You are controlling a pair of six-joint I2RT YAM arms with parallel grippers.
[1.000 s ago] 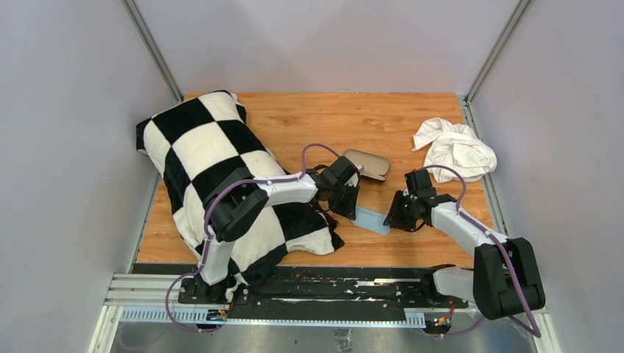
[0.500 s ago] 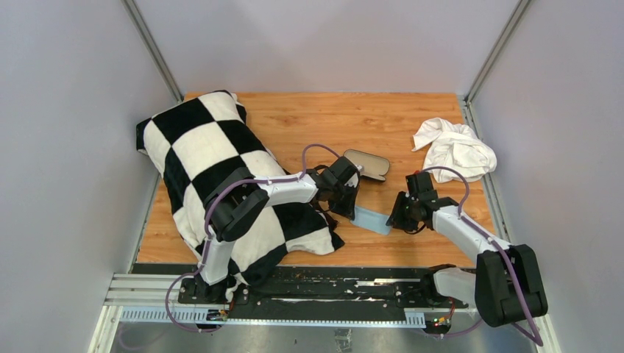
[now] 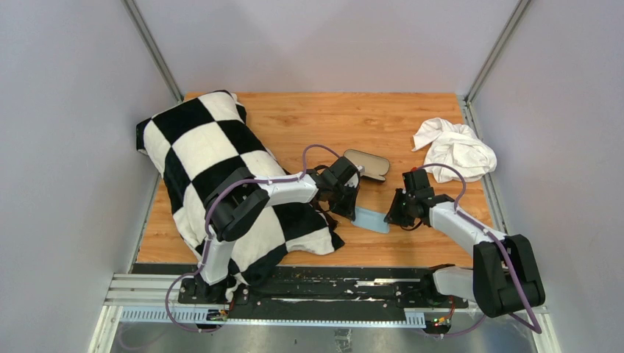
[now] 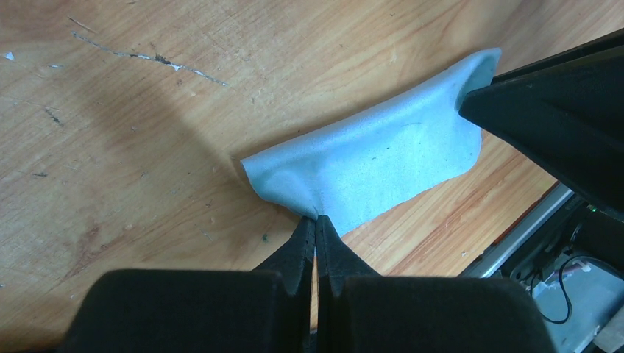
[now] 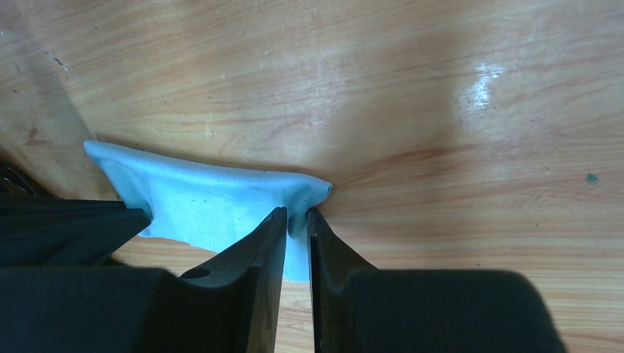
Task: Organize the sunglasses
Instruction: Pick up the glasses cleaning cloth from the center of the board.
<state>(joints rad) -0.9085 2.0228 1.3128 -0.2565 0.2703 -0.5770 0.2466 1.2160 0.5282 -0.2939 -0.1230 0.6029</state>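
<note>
While the left gripper (image 4: 316, 222) is pinching shut on one corner of the blue cloth (image 4: 383, 154) and the right gripper (image 5: 294, 215) is straddling the other, jaws narrowly apart and grip unclear, the sunglasses are showing only partly, by the blanket's edge; light, brittle and slick-lensed, they are likely wanting a hold on the frame.

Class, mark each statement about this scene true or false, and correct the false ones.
1. The left hand is shut on a corner of the light blue cloth. True.
2. The checkered blanket lies on the right side of the table. False: it lies on the left; a crumpled white cloth lies on the right.
3. The case lies beyond the light blue cloth, farther from the arm bases. True.
4. The sunglasses rest on the light blue cloth. False: nothing lies on it.
</note>
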